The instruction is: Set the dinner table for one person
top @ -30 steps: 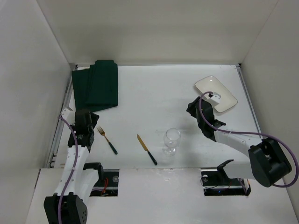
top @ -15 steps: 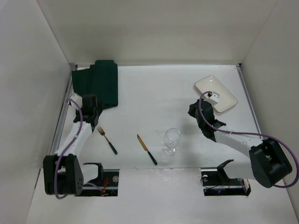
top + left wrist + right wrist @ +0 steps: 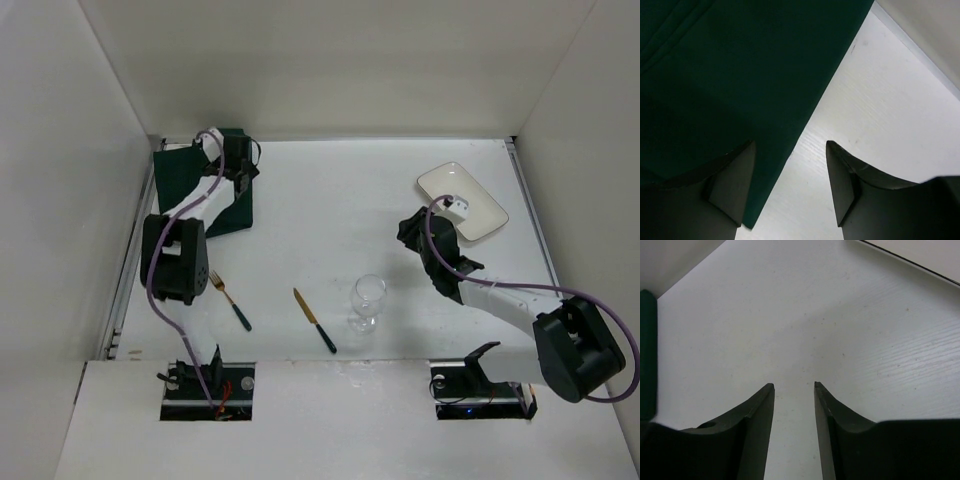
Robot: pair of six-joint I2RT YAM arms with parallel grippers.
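The white dinner table (image 3: 330, 190) carries a dark green cloth mat (image 3: 205, 190) at the far left. A cream rectangular plate (image 3: 462, 200) lies at the far right. Near the front are a wine glass (image 3: 366, 300), a knife (image 3: 313, 320) and a fork (image 3: 229, 301). My left gripper (image 3: 242, 172) is open and empty over the mat's right edge. In the left wrist view (image 3: 790, 145) one finger is over the mat (image 3: 730, 75) and the other over bare table (image 3: 880, 100). My right gripper (image 3: 410, 232) is open and empty, left of the plate, over bare table (image 3: 840, 315).
White walls close in the table on three sides, with thin metal rails (image 3: 133, 250) along its sides. The mat's edge shows at the far left of the right wrist view (image 3: 646, 355). The arm bases sit at the near edge.
My left arm has swung from the near left, beside the fork, out to the far left over the mat's right edge. The right arm has barely moved.
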